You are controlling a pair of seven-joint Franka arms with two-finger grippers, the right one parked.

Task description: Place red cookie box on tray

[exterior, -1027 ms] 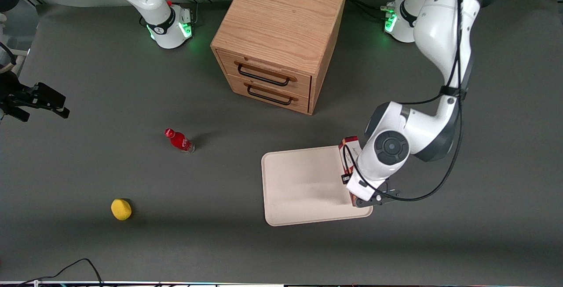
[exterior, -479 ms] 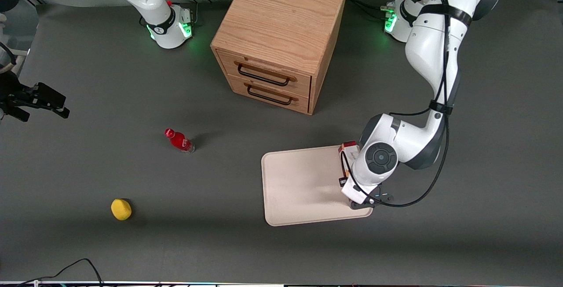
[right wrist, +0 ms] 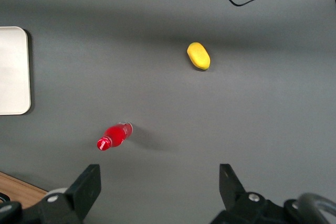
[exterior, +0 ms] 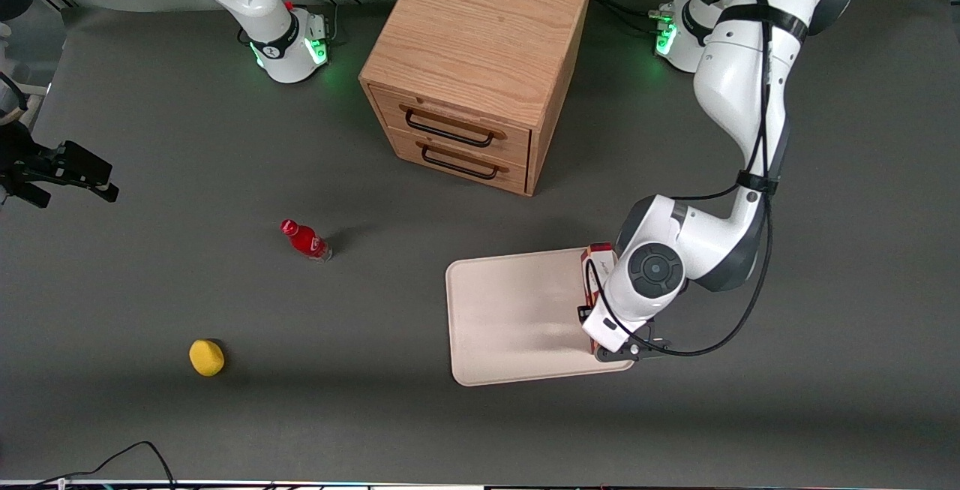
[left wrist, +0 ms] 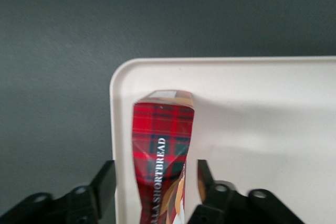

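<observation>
The red cookie box (left wrist: 161, 145), a tartan carton with cookie pictures, lies flat on the cream tray (left wrist: 262, 129), along the tray's rim at the working arm's end. In the front view only its end (exterior: 598, 253) shows past the wrist, on the tray (exterior: 517, 317). My left gripper (left wrist: 156, 192) is open and straddles the box. Its black fingers (left wrist: 105, 182) stand apart from the box's sides with a gap on each. In the front view the gripper's black fingers show just past the wrist's end.
A wooden two-drawer cabinet (exterior: 472, 62) stands farther from the front camera than the tray. A small red bottle (exterior: 305, 240) and a yellow lemon-like object (exterior: 206, 357) lie toward the parked arm's end of the table.
The left wrist has shifted a little over the tray's edge, and the box end showing past it has moved slightly nearer the front camera. Nothing else moved.
</observation>
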